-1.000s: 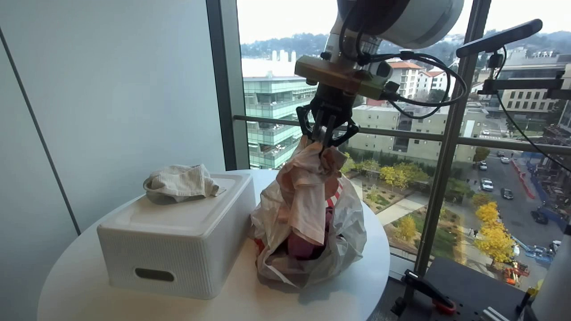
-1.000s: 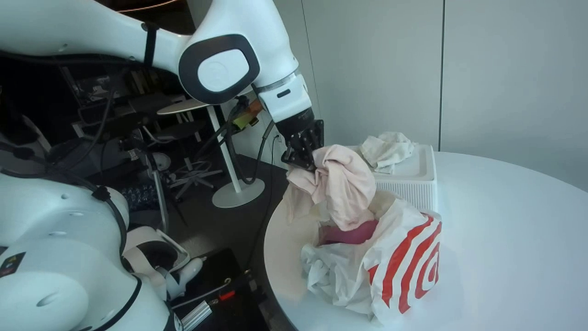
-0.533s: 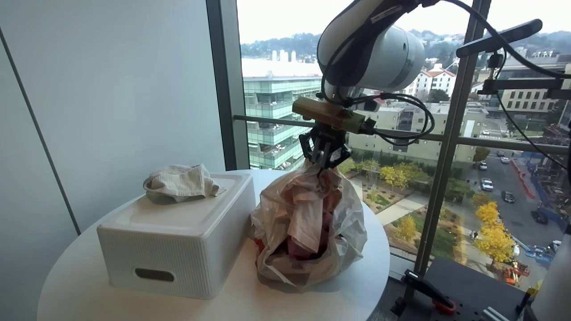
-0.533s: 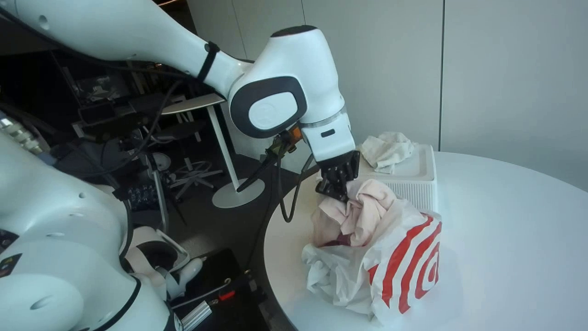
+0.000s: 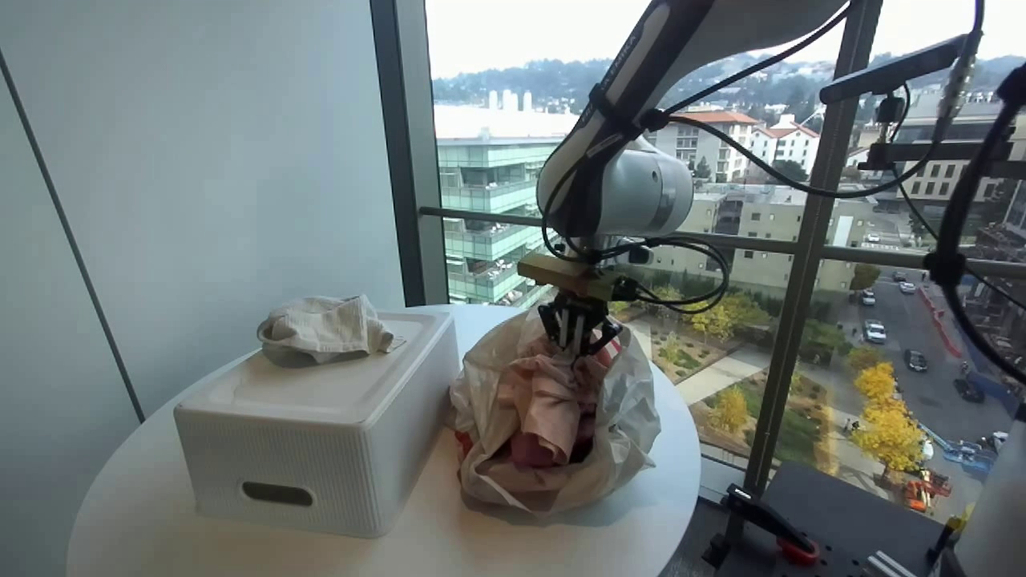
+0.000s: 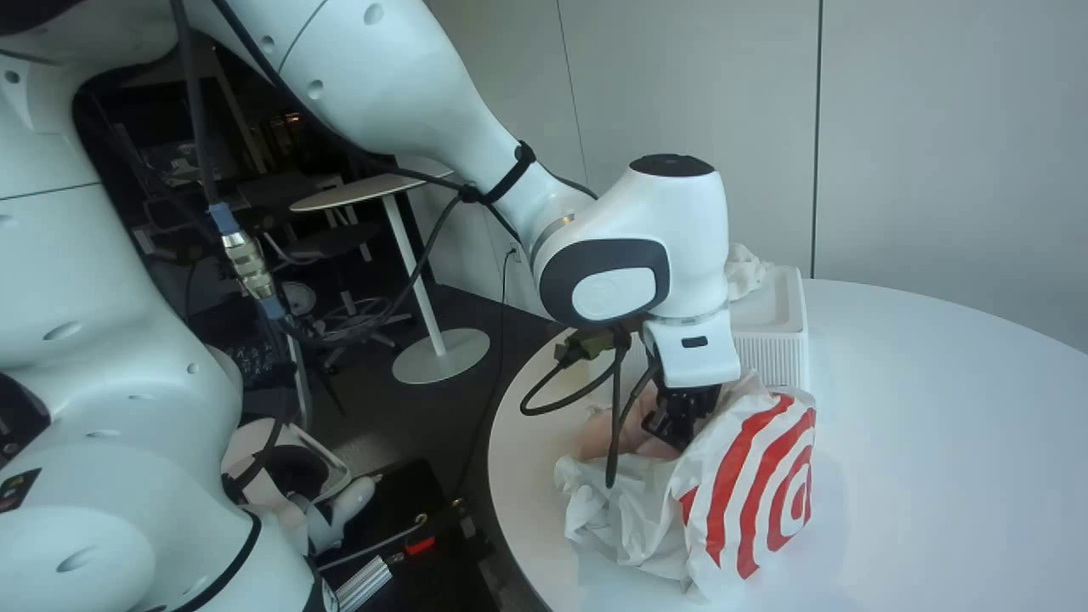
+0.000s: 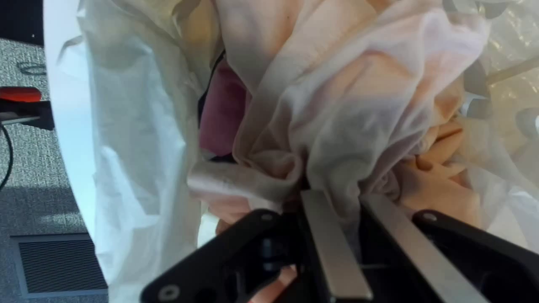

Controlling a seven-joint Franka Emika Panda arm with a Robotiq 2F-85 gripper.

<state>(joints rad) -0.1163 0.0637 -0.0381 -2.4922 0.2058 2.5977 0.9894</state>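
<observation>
Pale pink cloth (image 7: 370, 109), clasped by a bunched fold in the gripper (image 7: 343, 198), with jaws close together and fabric squeezed between the metal-faced fingers (image 7: 332, 252). Fills the upper middle of the wrist view, creased and crumpled. Sits inside the wide-open mouth of a red-printed white plastic bag (image 6: 765, 501), right of centre in both exterior views. Overlaps a dark pink item (image 7: 223, 109), left of the folds in the wrist view and partly hidden. Borders peach-toned fabric (image 7: 442, 185) at the right there; cannot tell whether separate or part of the same piece. Mostly screened at lower right of centre in an exterior view by the gripper, hanging black cables (image 6: 614, 446) and the bag's near side. Reached from above by a white robot arm (image 6: 408, 93), slanting down from the upper left of that frame. Flanked at the left, in an exterior view, by a white lidded box (image 5: 280, 449) with an oblong slot, topped by a crumpled off-white cloth (image 5: 329, 324). Set, bag and all, on a round white table (image 5: 449, 553). Backed there by a tall window (image 5: 705, 369) at upper right and a pale wall (image 5: 200, 160) at upper left.
</observation>
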